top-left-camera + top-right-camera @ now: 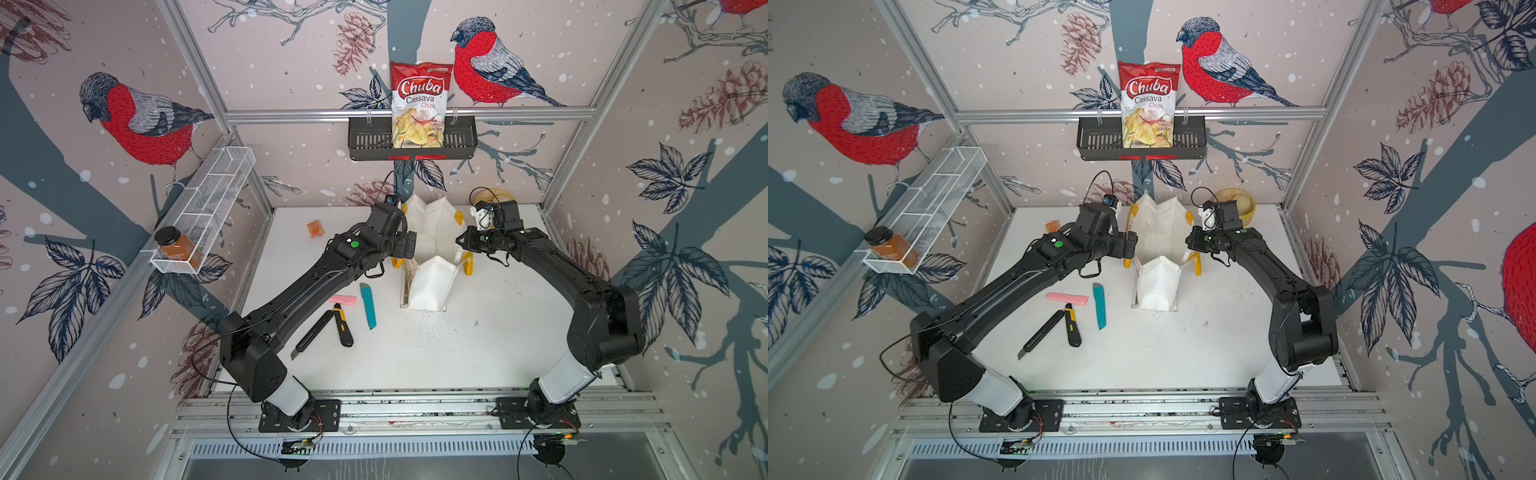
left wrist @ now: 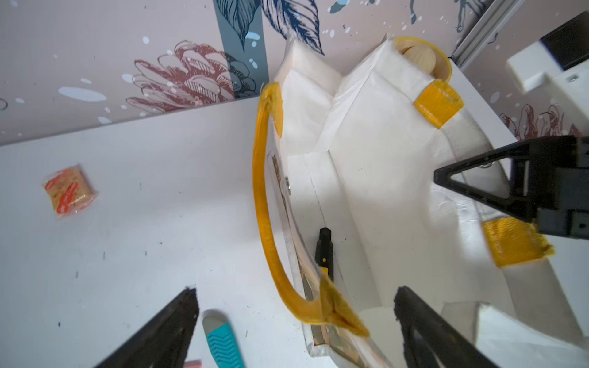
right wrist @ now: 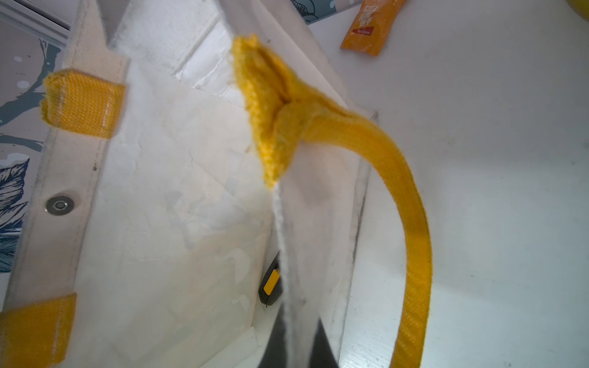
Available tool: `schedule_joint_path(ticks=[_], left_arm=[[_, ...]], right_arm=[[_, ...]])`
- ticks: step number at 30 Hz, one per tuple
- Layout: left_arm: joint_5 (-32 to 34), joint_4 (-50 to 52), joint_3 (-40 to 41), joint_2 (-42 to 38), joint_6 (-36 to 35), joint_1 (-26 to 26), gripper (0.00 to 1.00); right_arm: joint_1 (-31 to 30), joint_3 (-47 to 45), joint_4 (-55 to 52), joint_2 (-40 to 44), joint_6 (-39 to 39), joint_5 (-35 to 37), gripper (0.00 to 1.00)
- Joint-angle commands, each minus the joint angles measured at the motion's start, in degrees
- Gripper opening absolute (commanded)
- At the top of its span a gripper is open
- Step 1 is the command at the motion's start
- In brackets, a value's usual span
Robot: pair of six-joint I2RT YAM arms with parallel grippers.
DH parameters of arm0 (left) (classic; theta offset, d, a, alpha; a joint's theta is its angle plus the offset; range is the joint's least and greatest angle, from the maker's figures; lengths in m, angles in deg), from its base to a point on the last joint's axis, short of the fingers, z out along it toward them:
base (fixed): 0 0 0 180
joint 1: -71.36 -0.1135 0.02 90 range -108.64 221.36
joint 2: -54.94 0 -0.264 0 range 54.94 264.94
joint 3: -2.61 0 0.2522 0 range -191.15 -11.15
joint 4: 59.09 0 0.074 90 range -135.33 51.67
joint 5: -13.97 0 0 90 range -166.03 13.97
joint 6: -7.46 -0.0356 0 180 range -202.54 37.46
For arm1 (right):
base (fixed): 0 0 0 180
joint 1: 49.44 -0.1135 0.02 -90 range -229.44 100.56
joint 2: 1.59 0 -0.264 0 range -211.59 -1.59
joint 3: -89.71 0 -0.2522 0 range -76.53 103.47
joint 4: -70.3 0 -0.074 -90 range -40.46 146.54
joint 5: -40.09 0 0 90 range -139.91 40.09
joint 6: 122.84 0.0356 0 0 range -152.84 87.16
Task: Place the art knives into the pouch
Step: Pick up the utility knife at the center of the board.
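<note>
The white fabric pouch (image 1: 432, 249) stands open at centre frame on the smooth white counter (image 1: 457, 353). Inside lies a slim black-and-yellow art knife (image 2: 325, 251). Left gripper (image 2: 296, 325) jaws are spread; right gripper (image 3: 296, 347) jaws pinch the pouch's rim.

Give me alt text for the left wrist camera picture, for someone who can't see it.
A black and yellow art knife lies inside the open white fabric pouch with yellow loop handles. The left gripper hangs open over the pouch's near rim; a teal utility knife and an orange snack packet lie on the white table.
</note>
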Motion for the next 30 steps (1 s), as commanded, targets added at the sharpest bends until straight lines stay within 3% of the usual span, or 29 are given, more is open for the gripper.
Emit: schedule_joint_path(ticks=[1,8,14,18,24,27,30], left_arm=[[6.1,1.71,4.7,-2.13,7.29,-0.89,0.96],[1.62,-1.89,19.14,-7.58,11.3,-1.9,0.96],[-2.62,-0.73,25.15,-6.22,15.27,-1.94,0.96],[-4.73,-4.33,28.73,-12.12,15.8,-1.95,0.96],[-5.3,-5.25,23.33,-16.34,13.2,-1.91,0.96],[-4.69,-0.03,18.18,-14.98,13.17,-1.92,0.96],[-2.34,2.2,18.34,-16.21,14.29,-1.92,0.96]], right_arm=[[-0.46,-1.05,3.64,0.97,-1.54,-1.74,0.0],[-1.61,-1.47,4.57,2.76,-2.61,-1.64,0.0],[-3.0,-0.8,4.01,2.34,-1.97,0.37,0.0],[-0.77,-1.93,5.2,1.82,0.51,0.17,0.0],[0.02,-2.08,5.05,0.95,0.27,-1.58,0.0],[0.46,-1.89,5.33,0.61,0.93,-2.51,0.0],[1.53,-2.1,5.11,0.02,1.56,-3.24,0.0]])
